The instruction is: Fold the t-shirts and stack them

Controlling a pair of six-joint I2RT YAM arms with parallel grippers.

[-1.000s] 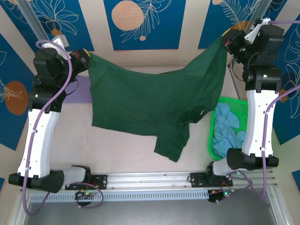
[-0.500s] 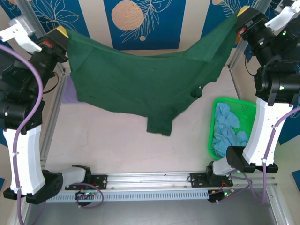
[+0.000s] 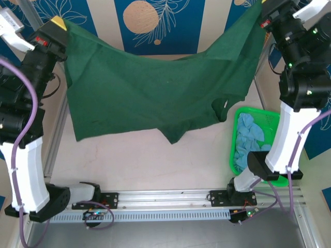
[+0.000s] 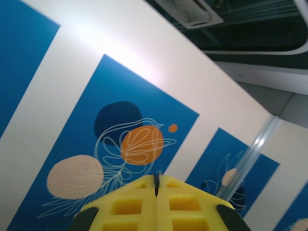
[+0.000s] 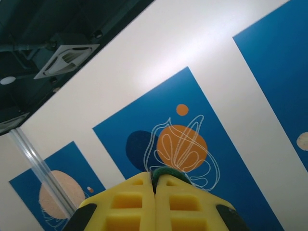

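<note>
**Left gripper** (image 3: pixel 58 23): The arm is raised high at the left side of the table (image 3: pixel 134 160). The jaws are fully closed on one upper corner of the dark green t-shirt (image 3: pixel 155 98). In the left wrist view the yellow pads (image 4: pixel 130 204) press together, with only a thin dark line at the seam. The cloth itself cannot be made out there.

**Dark green t-shirt:** The garment hangs spread between the two sets of jaws. Its top edge sags in the middle. From the left jaws the cloth drops straight down as a wide panel. The lower edge hangs over the table, and a sleeve forms the lowest point below the midpoint between the jaws. Contact between this edge and the table cannot be determined. A small opening in the cloth shows low on the side nearer the right jaws.

**Right gripper** (image 3: pixel 265 9): The arm is raised high at the right side. The jaws are fully closed on the opposite upper corner of the shirt. In the right wrist view a sliver of green cloth shows pinched at the tip of the yellow pads (image 5: pixel 185 204).

**Bright green plastic basket** (image 3: pixel 274 114): It sits on the table far below the right jaws, beside the right arm. It holds crumpled light blue t-shirts (image 3: pixel 248 137).
</note>
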